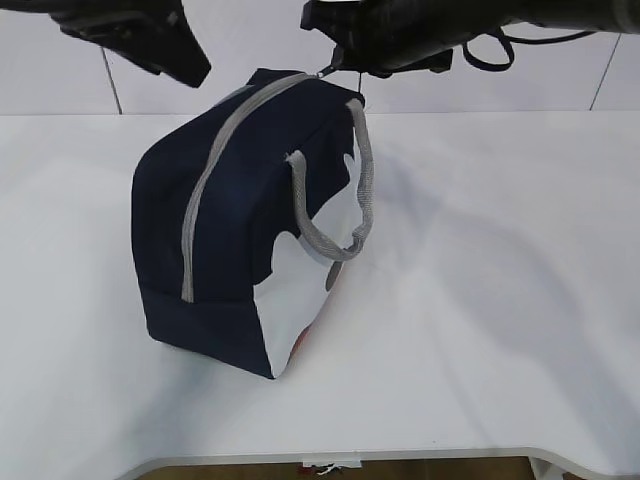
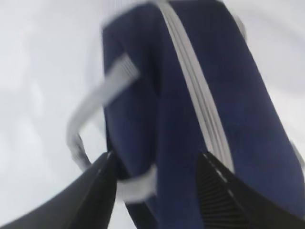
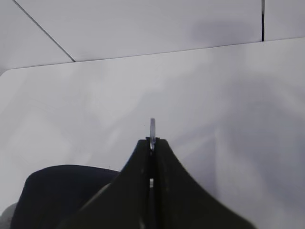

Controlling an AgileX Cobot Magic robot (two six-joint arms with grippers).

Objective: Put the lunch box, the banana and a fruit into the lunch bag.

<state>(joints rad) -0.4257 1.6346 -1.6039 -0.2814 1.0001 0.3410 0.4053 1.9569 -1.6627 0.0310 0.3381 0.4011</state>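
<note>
Pinching the small metal ring pull (image 3: 152, 128) in the closed right claw (image 3: 152, 142), risking slippage; boxy navy-blue fabric lunch bag (image 1: 240, 220) tilting below on white worktop (image 1: 500, 300); left claw (image 2: 157, 176) spread apart, moving above it.

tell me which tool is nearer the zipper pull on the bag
Right. The right tool is shut on the zipper pull at the far end of the bag. The left tool is open, over the bag's other side.

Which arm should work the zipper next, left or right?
Right. Its claw is already shut on the ring pull at the far end of the zipper. The left claw is open, still moving above the bag.
</note>
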